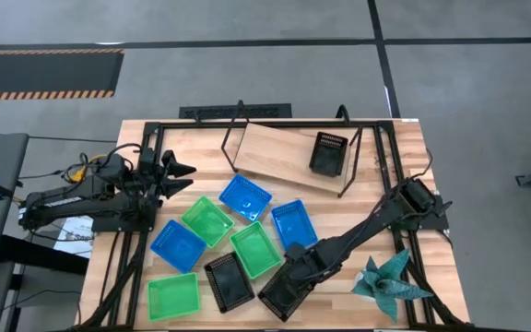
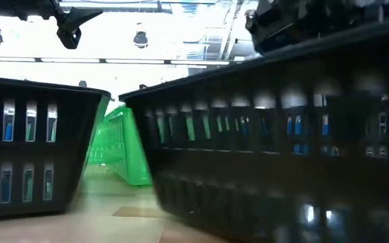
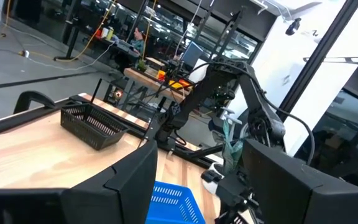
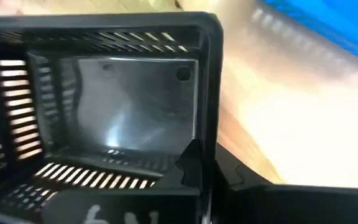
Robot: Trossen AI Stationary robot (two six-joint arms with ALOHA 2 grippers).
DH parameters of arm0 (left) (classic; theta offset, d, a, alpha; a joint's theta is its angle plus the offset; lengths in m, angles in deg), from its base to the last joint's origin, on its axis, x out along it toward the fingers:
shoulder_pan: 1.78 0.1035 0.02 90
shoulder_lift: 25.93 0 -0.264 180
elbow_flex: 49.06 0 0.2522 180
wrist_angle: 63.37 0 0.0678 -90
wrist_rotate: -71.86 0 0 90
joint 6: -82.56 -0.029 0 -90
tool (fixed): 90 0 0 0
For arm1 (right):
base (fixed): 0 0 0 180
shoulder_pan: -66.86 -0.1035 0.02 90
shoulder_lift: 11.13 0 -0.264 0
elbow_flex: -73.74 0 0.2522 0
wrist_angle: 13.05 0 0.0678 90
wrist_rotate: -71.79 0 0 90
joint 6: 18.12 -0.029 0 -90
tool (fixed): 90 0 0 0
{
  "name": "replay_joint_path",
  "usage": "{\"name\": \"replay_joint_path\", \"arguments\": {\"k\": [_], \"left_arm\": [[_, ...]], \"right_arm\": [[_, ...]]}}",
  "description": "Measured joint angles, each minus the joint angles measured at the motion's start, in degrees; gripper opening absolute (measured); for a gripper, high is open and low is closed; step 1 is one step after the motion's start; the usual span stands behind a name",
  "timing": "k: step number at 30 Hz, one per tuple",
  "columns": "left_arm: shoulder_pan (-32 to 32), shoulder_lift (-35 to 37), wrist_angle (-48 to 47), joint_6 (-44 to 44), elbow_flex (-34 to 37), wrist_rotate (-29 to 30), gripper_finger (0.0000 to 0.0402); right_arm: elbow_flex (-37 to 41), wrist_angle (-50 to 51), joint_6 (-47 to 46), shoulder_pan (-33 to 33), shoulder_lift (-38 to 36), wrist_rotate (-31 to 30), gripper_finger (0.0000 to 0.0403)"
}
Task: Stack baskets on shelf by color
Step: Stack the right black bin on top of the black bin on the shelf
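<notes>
At the bench's near edge the right gripper (image 1: 282, 297) has its fingers pinching a black basket's (image 4: 104, 124) rim, a thin hold that may slip in transit toward the shelf (image 1: 279, 152), while the left gripper (image 1: 181, 178) idles, fingers spread.

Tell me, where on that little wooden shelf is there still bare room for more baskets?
The shelf is bare across its left and middle; only its right end holds a black basket. The crowded part is the tabletop in front, where the loose baskets lie close together by the right hand.
</notes>
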State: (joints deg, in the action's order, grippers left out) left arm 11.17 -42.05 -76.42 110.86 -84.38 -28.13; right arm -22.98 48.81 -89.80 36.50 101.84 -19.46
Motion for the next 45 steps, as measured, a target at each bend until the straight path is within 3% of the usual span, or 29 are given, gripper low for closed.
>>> {"name": "replay_joint_path", "arguments": {"k": [7,12,16,22,28,32,38,45], "left_arm": [[0.00,0.00,0.00,0.00,0.00,0.47,0.0227],[0.00,0.00,0.00,0.00,0.00,0.84,0.0227],[0.00,0.00,0.00,0.00,0.00,1.91,0.0227],[0.00,0.00,0.00,-1.10,0.00,2.79,0.0227],[-0.01,0.00,0.00,-3.85,0.00,7.18,0.0227],[0.00,0.00,0.00,-3.89,0.00,11.44,0.0227],[0.00,0.00,0.04,-5.07,0.00,11.95,0.0227],[0.00,0.00,0.15,-2.83,0.00,11.96,0.0227]], "right_arm": [[0.02,5.84,2.46,-0.80,-10.78,-0.93,0.0014],[0.00,11.65,12.30,3.98,-22.35,-8.00,0.0007],[0.00,16.44,25.79,13.36,-31.21,-13.92,0.0018],[0.00,18.56,53.83,35.85,-38.53,-13.61,0.0012],[0.00,17.65,83.56,59.17,-39.56,-3.19,0.0024],[0.00,16.39,97.10,69.27,-38.50,2.43,0.0039],[0.00,15.09,107.81,76.82,-34.29,8.28,0.0025],[0.02,16.39,112.06,80.60,-26.63,8.99,0.0016]]}}
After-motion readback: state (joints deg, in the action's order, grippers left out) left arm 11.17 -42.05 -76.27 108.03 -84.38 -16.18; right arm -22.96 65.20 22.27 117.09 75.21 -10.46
